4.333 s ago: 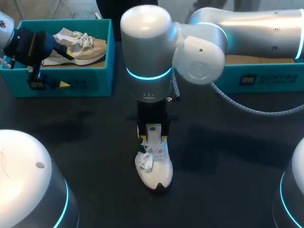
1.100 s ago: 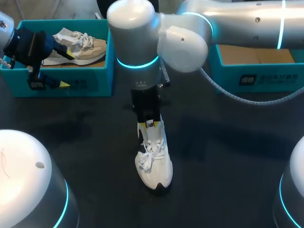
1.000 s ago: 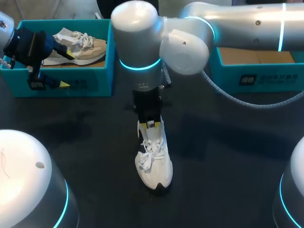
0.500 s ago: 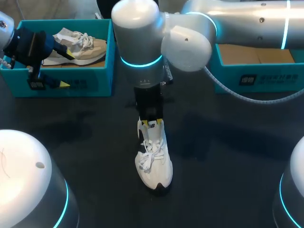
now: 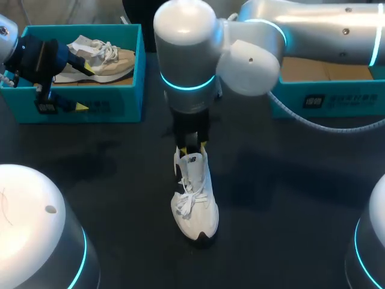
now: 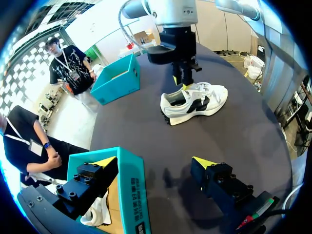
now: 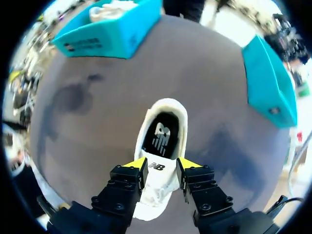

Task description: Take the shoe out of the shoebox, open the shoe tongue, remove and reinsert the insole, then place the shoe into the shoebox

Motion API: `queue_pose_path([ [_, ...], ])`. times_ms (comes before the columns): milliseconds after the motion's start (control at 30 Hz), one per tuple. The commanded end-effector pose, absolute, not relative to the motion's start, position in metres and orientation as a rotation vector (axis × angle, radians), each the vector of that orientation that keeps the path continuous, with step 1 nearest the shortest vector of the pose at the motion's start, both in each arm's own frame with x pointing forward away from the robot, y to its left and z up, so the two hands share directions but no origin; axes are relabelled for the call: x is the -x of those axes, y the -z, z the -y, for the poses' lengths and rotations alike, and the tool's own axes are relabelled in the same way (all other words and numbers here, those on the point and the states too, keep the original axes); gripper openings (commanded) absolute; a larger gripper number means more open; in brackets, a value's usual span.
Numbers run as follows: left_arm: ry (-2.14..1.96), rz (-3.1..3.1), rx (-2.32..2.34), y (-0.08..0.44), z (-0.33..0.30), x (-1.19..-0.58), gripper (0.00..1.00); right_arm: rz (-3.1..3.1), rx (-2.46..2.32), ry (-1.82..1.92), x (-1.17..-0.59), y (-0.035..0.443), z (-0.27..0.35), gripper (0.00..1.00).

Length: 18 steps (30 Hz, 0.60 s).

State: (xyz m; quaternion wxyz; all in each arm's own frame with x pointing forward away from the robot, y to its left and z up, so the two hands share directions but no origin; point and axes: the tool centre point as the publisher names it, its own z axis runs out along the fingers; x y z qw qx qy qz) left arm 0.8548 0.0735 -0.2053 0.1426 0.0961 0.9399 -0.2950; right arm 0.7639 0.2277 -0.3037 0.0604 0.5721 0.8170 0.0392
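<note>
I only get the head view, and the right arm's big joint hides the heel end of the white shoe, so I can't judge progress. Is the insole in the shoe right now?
Observer: Yes. The right wrist view looks down into the white shoe, and a dark insole with a pale logo lies inside.
Operator: Where is the right claw?
Observer: The right claw sits at the tongue, at the front of the opening. I cannot tell whether it grips it.
Operator: And the left claw?
Observer: The left claw is open and straddles one wall of the shoebox.
</note>
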Motion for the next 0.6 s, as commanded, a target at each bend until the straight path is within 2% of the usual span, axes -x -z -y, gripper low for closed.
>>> queue_pose_path([
  [33,0.847,-2.713,-0.277,0.205,-0.073,-0.854,1.00,-2.790,-1.112,-0.078,-0.770,0.297,-0.236,0.37],
  [100,0.847,-2.713,-0.277,0.205,-0.073,-0.854,1.00,-2.847,-0.983,-0.031,-0.777,0.298,-0.241,0.40],
  [133,0.847,-2.713,-0.277,0.205,-0.073,-0.854,1.00,-2.836,-1.003,-0.031,-0.781,0.296,-0.241,0.49],
  [167,0.847,-2.713,-0.277,0.205,-0.073,-0.854,1.00,-2.836,-1.003,-0.031,-0.781,0.296,-0.241,1.00],
  [600,0.847,-2.713,-0.277,0.205,-0.073,-0.854,1.00,-2.836,-1.003,-0.031,-0.781,0.296,-0.241,1.00],
])
